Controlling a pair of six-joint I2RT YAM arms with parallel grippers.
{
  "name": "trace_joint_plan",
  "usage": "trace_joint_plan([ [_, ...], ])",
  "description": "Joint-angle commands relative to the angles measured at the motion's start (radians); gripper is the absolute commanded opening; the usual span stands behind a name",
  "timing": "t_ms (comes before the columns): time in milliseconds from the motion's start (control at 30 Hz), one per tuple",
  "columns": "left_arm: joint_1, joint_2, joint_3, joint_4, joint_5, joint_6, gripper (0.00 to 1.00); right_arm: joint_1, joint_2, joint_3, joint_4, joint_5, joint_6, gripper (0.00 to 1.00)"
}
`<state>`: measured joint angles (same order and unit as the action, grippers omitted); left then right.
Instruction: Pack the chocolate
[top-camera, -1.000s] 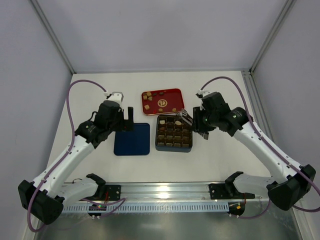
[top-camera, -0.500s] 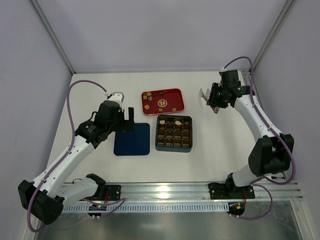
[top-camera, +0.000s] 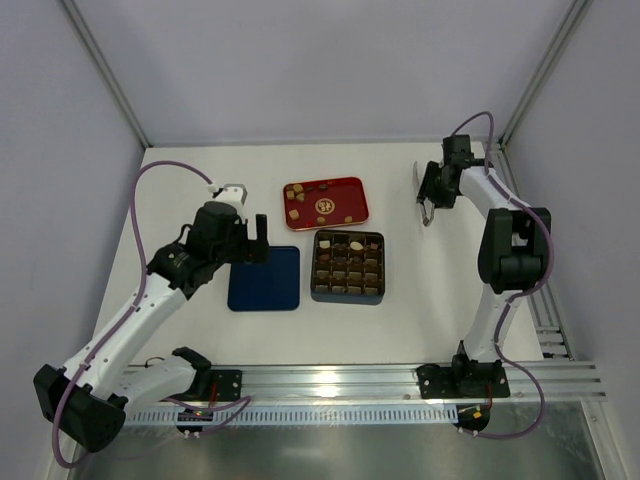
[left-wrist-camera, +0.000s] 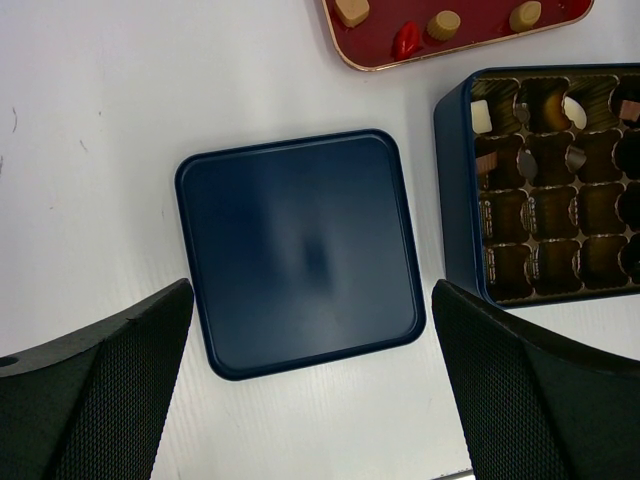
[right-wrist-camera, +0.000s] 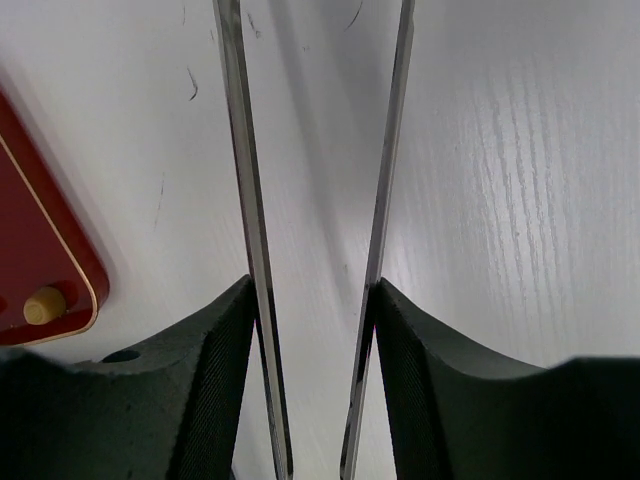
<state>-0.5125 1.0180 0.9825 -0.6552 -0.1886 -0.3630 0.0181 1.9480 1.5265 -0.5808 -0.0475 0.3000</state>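
Right wrist view showed right gripper (right-wrist-camera: 315, 292) clamped on tweezers (right-wrist-camera: 241, 150), blades still apart, near tray (right-wrist-camera: 45, 262); left gripper (left-wrist-camera: 312, 292) hung wide open, empty, above lid (left-wrist-camera: 300, 230).

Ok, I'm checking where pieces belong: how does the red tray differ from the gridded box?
The red tray is rectangular, shallow and undivided, its chocolate pieces lying loose; the gridded box is square, deeper and split into cells, few filled. The tray lies beyond the box. Both rest flat on the table.

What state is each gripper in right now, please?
Left gripper: open, holding nothing.
Right gripper: closed on metal tongs.
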Motion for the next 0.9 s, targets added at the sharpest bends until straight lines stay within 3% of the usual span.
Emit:
trace_joint_plan([
  [0, -0.001, -0.019, 0.013, 0.019, 0.012, -0.005, 1.0, 0.005, 0.015, 0.047, 0.038, -0.009, -0.015, 0.53],
  [400, -0.003, -0.007, 0.013, 0.019, 0.012, -0.001, 1.0, 0.005, 0.089, 0.012, 0.038, -0.029, -0.018, 0.67],
  [867, -0.003, 0.005, 0.012, 0.017, 0.011, -0.002, 1.0, 0.005, 0.034, -0.048, 0.044, -0.023, -0.002, 0.86],
])
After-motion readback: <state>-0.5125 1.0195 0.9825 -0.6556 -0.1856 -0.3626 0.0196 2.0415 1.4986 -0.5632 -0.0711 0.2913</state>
